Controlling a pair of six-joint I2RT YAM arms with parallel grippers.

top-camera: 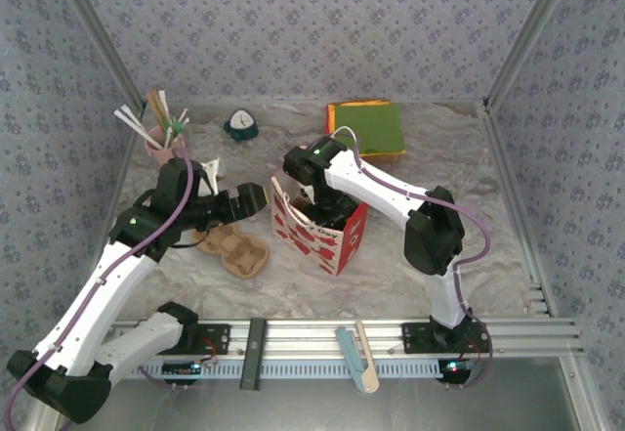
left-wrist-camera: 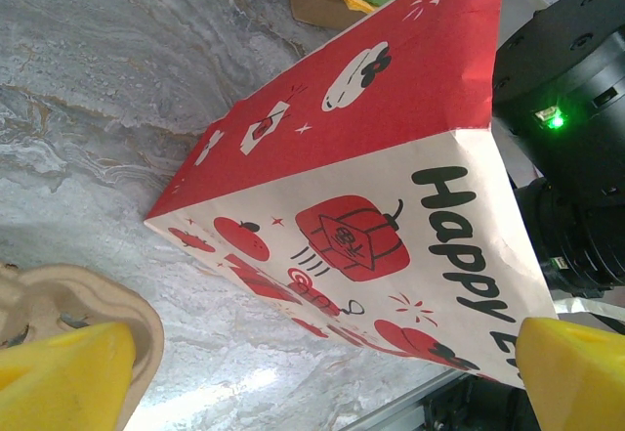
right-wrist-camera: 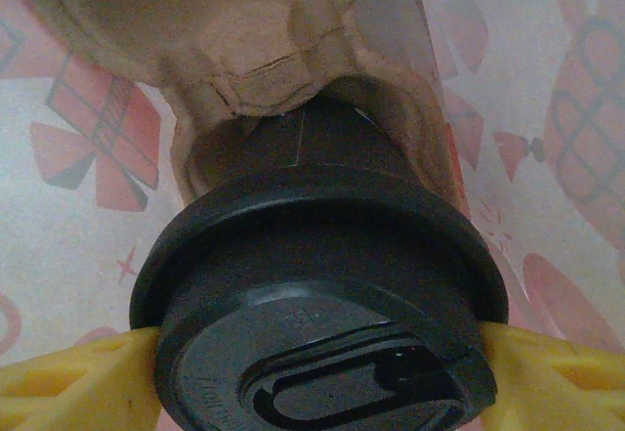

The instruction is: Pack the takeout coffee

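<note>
Left gripper (top-camera: 256,197): yellow fingers spread, beside red paper bag (left-wrist-camera: 381,89)
Right gripper (right-wrist-camera: 317,382): pinching round black-lidded cup (right-wrist-camera: 322,255) in moulded cardboard carrier (right-wrist-camera: 264,50)

in the bag (top-camera: 317,228), a cup (right-wrist-camera: 322,284) seated in a carrier (right-wrist-camera: 283,50), right gripper (right-wrist-camera: 322,377) astride the cup; left gripper (top-camera: 254,197) just left of the bag; second carrier (top-camera: 234,250) left of the bag, nearer; straw cup (top-camera: 161,140) far left behind the bag; pad (top-camera: 366,128) behind the bag
</note>
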